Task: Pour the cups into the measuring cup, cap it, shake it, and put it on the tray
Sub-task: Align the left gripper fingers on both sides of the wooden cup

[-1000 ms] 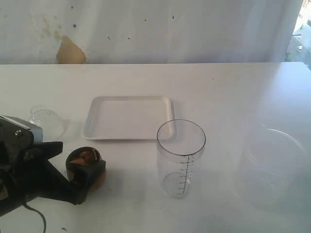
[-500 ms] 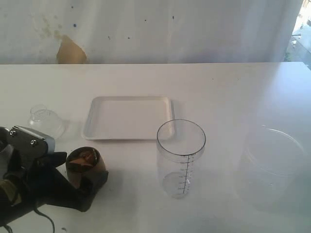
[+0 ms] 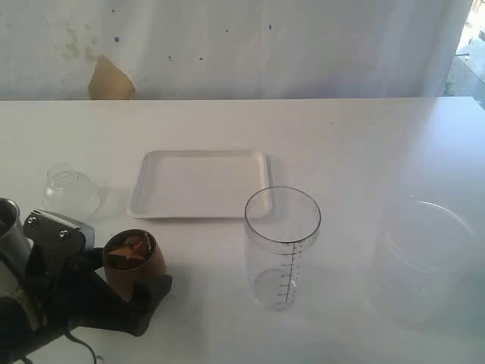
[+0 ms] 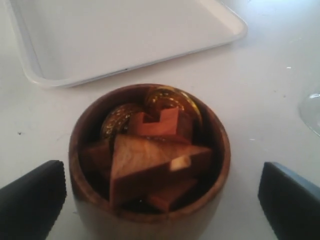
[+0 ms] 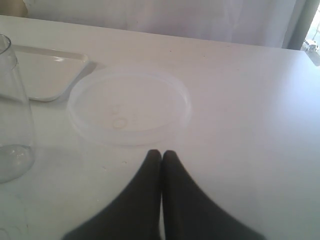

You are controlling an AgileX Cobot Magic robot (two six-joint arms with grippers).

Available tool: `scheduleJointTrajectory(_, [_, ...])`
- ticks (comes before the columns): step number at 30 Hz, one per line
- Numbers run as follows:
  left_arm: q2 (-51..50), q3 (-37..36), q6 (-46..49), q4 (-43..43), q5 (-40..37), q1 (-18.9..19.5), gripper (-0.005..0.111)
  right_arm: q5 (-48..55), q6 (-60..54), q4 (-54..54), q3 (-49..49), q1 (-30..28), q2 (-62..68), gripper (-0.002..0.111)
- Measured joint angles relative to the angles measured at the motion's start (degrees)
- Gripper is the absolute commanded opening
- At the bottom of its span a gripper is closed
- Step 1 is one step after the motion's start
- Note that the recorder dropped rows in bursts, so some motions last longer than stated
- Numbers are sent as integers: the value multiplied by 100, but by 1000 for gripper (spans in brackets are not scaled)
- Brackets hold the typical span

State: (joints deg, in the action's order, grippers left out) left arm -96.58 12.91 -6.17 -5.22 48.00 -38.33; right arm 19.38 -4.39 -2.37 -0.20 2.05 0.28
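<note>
Our left claw (image 4: 161, 186) is wide open, with one finger on each side of the wooden cup (image 4: 150, 160), not touching it. The cup stands straight up between them, full of wooden bits. The tall measuring cup (image 3: 282, 246) stands off to its right, so the left arm is nearer. Our right claw (image 5: 161, 155) is pinched shut on nothing. The white table (image 3: 364, 144) is flat and roomy, with the tray (image 3: 201, 184) just behind.

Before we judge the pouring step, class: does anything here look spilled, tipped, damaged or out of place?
Nothing is spilled or tipped: the wooden cup and measuring cup stand upright. The one oddity is a brown patch on the back wall, like a stain or tear.
</note>
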Motion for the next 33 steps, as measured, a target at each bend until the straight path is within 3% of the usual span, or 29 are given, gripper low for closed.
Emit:
scheduleJointTrajectory(13, [-273, -14, 59, -226, 249, 0, 105, 0, 12, 0, 0, 0, 0, 0])
scheduleJointTrajectory(21, [-273, -14, -139, -261, -424, 0, 105, 0, 12, 0, 0, 0, 0, 0])
scheduleJointTrajectory(33, [-273, -14, -109, -261, -380, 0, 105, 0, 12, 0, 0, 0, 0, 0])
